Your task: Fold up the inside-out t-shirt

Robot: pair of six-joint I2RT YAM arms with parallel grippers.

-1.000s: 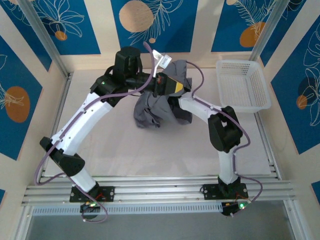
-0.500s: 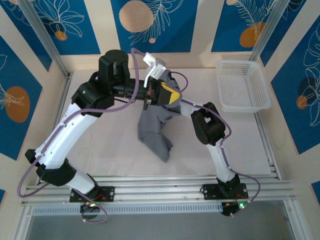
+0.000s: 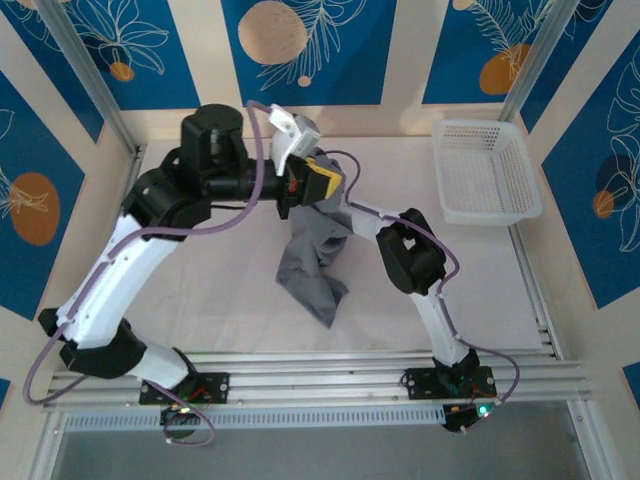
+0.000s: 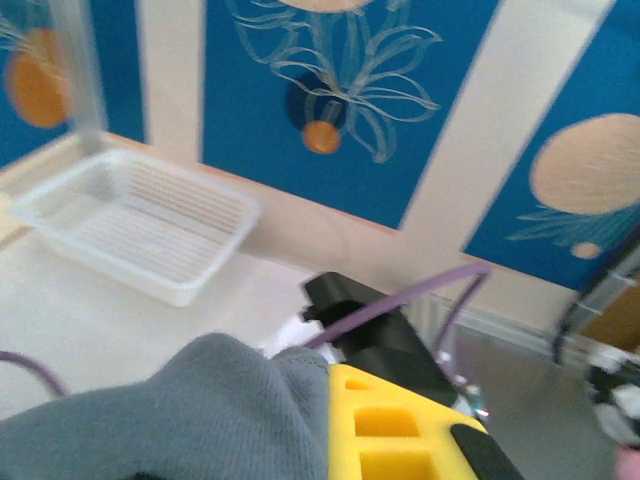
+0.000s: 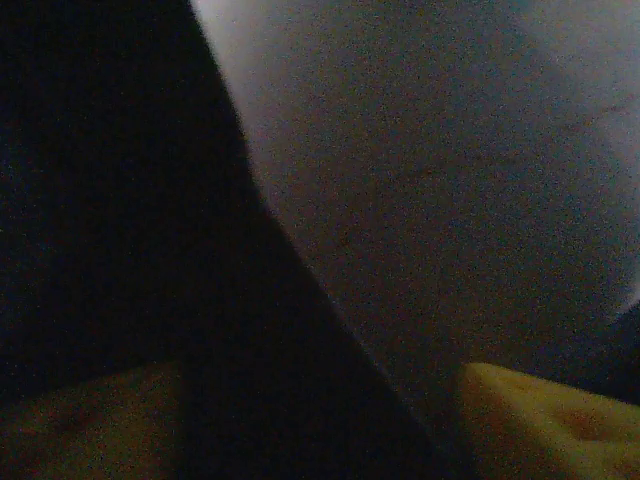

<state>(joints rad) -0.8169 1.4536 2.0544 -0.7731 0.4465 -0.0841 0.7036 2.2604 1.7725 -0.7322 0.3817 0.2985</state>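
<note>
Overhead, the t-shirt [image 3: 312, 262] hangs as one long bunch — top end gathered at the left fingers [image 3: 320, 183], right fingers [image 5: 540, 410] lower down near the table, tail pointing toward the near edge of the surface [image 3: 220, 290] — though cloth hides whether either pair is clamped.

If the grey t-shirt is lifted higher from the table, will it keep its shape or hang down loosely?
Probably floppy: the t-shirt hangs in a crumpled, twisted column, and its lower end appears to rest on the table. It is likely light for its size, since it drapes in soft folds. If pushed, it would probably bunch up, not roll.
</note>
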